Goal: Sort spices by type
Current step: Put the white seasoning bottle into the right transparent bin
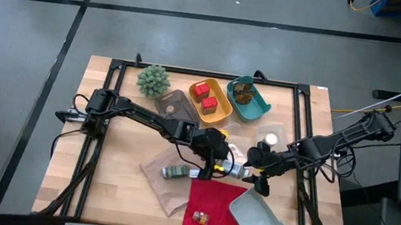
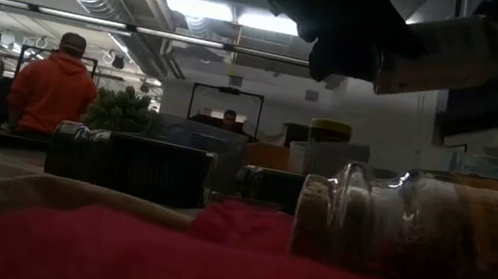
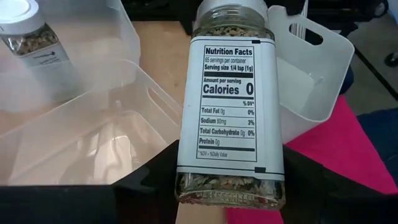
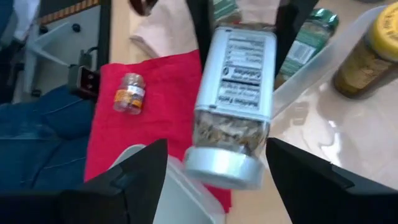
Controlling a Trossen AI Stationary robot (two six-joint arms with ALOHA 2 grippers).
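My left gripper is shut on a clear spice jar with a white label and a silvery cap, held above the table's middle. My right gripper is open; its fingers stand on either side of the jar's cap end with a gap showing on both sides. A green-capped jar lies on its side on brown paper. A small jar lies on the red cloth. A white-capped jar and a yellow-capped jar stand by the clear tray. Red tins sit in the orange tray, brown jars in the teal tray. My left gripper pinches the jar at its bottom end between the two fingers, coming level from the table's left, fingers along the jar. The jar is lifted clear and lies roughly level, its cap pointing toward the table's right.
A spiky green plant stands at the far left, beside a dark grey-brown tray. A pale tray lies on the near right by the red cloth. A black frame rims the table. People stand in the room beyond.
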